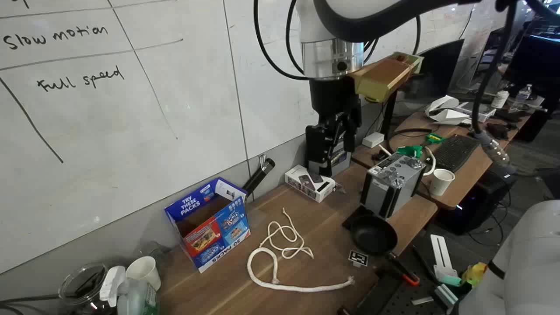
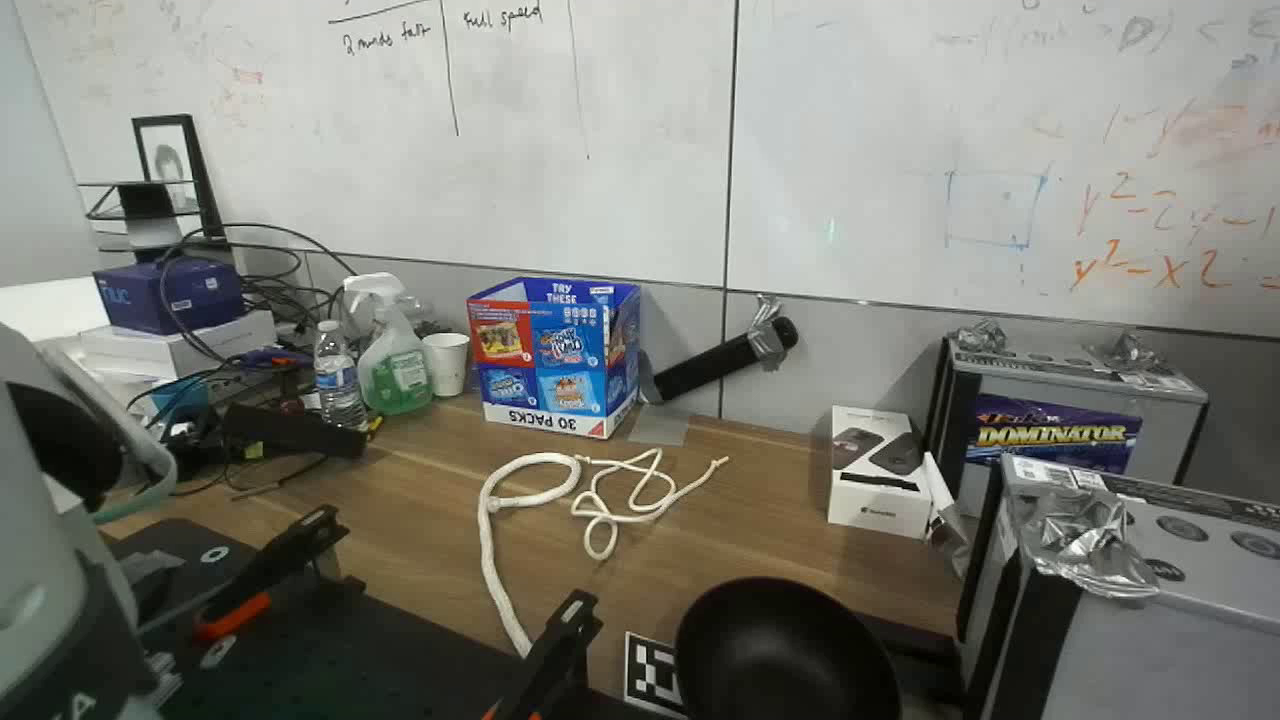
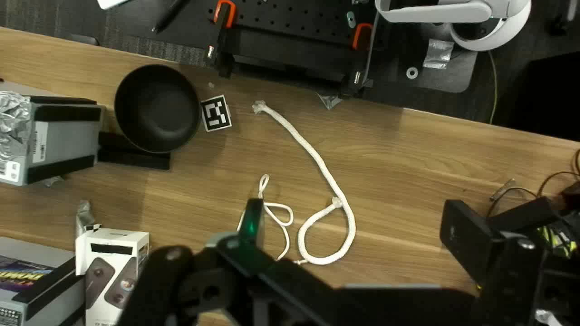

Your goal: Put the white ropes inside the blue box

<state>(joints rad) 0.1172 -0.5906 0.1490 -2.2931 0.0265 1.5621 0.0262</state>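
Note:
Two white ropes lie on the wooden table. The thick rope [image 1: 306, 289] has a loop at one end; it also shows in an exterior view [image 2: 489, 550] and the wrist view [image 3: 324, 167]. The thin rope [image 1: 290, 257] lies tangled beside it, also in an exterior view [image 2: 635, 518] and the wrist view [image 3: 286, 224], partly hidden by a finger. The blue box [image 1: 218, 232], open at the top, stands against the whiteboard wall, also in an exterior view [image 2: 560, 365]. My gripper [image 1: 337, 159] is open and empty, raised above the table; its fingers show in the wrist view [image 3: 358, 227].
A black pan [image 1: 373, 236] sits beside a marker tag [image 1: 358, 258]. A white phone box [image 1: 308, 183] and grey battery blocks [image 1: 389, 188] stand near the gripper's side. A black tube [image 1: 260, 175] leans by the blue box. A spray bottle [image 2: 395, 360] and paper cup [image 2: 447, 362] stand beyond it.

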